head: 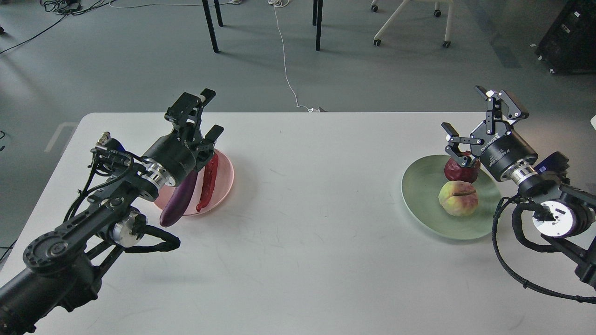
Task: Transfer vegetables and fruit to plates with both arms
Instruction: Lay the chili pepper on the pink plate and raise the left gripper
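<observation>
The purple eggplant (178,201) and the red chili pepper (207,181) lie side by side on the pink plate (222,185) at the left; the eggplant's end hangs over the plate's front rim. My left gripper (208,114) is open and empty, raised above the plate's far edge. The dark red pomegranate (461,170) and the peach (458,198) sit on the pale green plate (421,190) at the right. My right gripper (470,116) is open and empty, raised just behind and above the pomegranate.
The white table (302,242) carries both plates. Beyond its far edge are chair and table legs (209,25), a white cable (285,65) on the grey floor and a dark case (570,37) at the far right.
</observation>
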You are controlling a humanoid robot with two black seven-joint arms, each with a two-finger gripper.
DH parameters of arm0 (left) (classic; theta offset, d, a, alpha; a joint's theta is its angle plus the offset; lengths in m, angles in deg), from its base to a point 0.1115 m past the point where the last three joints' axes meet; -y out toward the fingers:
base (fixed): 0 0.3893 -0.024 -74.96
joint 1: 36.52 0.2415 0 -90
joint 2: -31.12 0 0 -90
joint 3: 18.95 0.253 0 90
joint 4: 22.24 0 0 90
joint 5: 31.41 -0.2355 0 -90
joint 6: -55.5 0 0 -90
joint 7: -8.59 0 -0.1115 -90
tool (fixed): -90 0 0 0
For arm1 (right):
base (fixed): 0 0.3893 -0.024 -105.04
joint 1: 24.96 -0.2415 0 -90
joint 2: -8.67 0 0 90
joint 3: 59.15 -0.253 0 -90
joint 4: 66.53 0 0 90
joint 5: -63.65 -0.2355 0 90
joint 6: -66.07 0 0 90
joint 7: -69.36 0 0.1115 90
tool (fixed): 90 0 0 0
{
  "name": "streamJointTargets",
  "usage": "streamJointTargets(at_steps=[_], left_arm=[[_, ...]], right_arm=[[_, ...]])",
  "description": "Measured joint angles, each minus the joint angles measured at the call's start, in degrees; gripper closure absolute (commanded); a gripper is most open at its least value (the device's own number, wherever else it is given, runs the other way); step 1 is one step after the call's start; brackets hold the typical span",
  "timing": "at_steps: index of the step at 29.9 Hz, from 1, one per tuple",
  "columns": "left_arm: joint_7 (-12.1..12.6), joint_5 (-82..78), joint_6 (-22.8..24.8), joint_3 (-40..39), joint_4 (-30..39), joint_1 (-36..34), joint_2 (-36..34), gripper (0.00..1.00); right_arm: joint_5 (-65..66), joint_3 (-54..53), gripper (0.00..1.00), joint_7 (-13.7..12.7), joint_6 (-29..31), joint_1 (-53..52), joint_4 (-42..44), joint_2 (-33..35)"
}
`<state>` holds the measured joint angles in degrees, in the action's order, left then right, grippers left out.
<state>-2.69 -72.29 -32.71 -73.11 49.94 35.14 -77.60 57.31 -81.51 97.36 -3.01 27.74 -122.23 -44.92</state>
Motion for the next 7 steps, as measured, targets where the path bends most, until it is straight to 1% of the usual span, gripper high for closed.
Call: streamJointTargets(at_steps=[3,7], left_arm=[[0.5,-0.1,0.0,-2.6,-0.2,2.2,2.3,0.02],[0.5,-0.2,0.1,-3.3,-0.3,2.9,3.0,0.02]], right_arm=[[0.0,0.0,0.01,0.0,0.2,0.1,0.0,0.0],[0.1,-0.2,0.01,0.0,0.3,0.1,0.1,0.3]])
